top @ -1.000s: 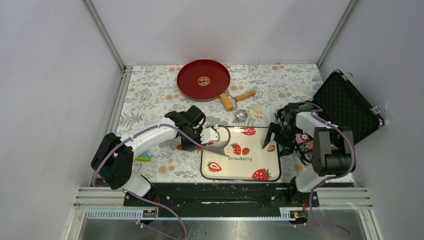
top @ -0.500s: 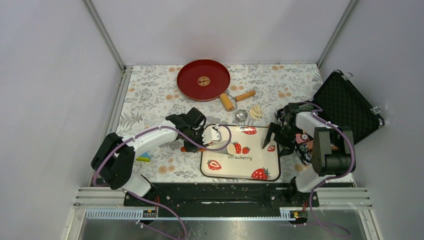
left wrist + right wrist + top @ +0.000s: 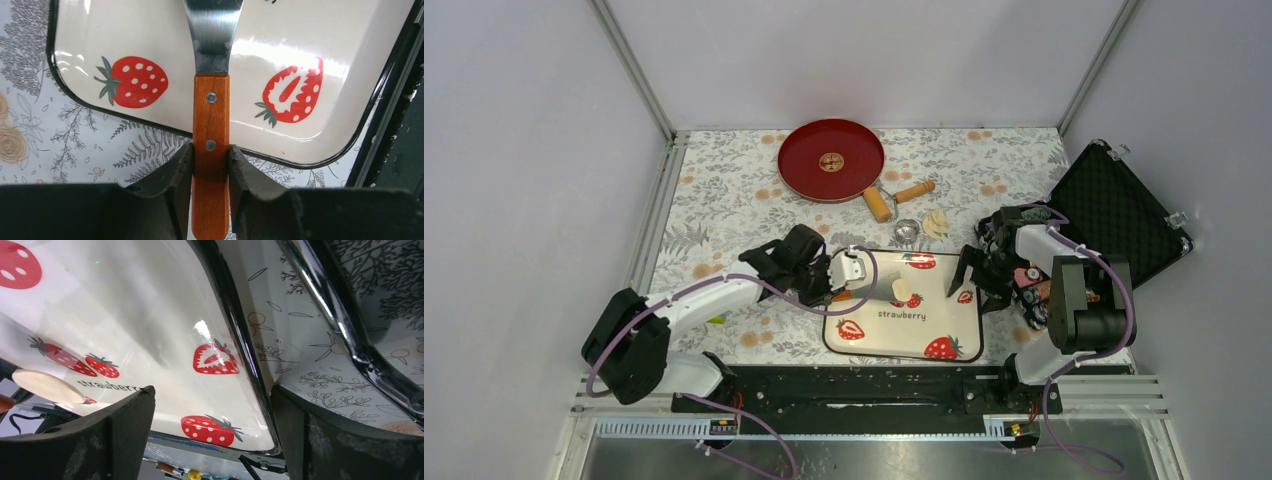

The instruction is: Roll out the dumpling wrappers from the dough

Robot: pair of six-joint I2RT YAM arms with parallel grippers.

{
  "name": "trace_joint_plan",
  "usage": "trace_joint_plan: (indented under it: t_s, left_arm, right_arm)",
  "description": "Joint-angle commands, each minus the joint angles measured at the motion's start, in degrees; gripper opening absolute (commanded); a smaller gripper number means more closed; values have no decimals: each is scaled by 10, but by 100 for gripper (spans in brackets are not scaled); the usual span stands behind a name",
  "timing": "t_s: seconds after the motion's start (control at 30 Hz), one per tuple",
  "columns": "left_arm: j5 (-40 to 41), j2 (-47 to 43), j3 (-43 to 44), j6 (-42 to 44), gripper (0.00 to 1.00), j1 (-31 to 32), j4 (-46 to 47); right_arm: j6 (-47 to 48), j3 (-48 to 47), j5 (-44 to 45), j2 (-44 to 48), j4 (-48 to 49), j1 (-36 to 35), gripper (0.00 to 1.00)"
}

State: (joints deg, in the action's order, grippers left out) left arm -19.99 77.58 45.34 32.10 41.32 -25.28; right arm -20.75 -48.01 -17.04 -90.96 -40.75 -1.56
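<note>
Left fingers point(image 3: 170, 185): clamping the spatula point(image 3: 211, 120) by its wooden handle.
Right fingers point(image 3: 115, 435): standing wide (straddling the strawberry tray point(image 3: 899, 338) at its right rim).
Dumpling wrapper point(image 3: 901, 290): lying at the blade tip, over the tray.

The spatula point(image 3: 211, 115) has a brushed steel blade and a smooth orange-brown wooden handle with two metal rivets. The fingers point(image 3: 170, 185) of the left hand point(image 3: 210, 150) are matt black, slightly grainy plastic. The tray point(image 3: 150, 35) is glossy white, enamel-like, with a black rim. The worktop point(image 3: 60, 135) has a matt printed cover. The dumpling wrapper point(image 3: 47, 386) looks smooth and matt. The red plate point(image 3: 831, 160) is glossy.
</note>
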Motion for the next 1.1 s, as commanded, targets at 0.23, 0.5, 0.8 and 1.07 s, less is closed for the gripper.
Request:
trace_joint_plan:
  t_s: [0.23, 0.5, 0.8, 1.07]
  left_arm:
    - [-9, -5, 4, 13, 0, 4, 14]
    - [-20, -36, -16, -14, 0, 3, 53]
    - [-44, -84, -39, -81, 0, -1, 111]
    - [-56, -139, -78, -122, 0, -19, 143]
  right_arm:
    - [3, 4, -20, 16, 4, -8, 93]
    - [6, -4, -17, 29, -7, -8, 94]
    - [5, -36, 3, 64, -40, -8, 95]
    - [4, -86, 32, 89, -81, -30, 95]
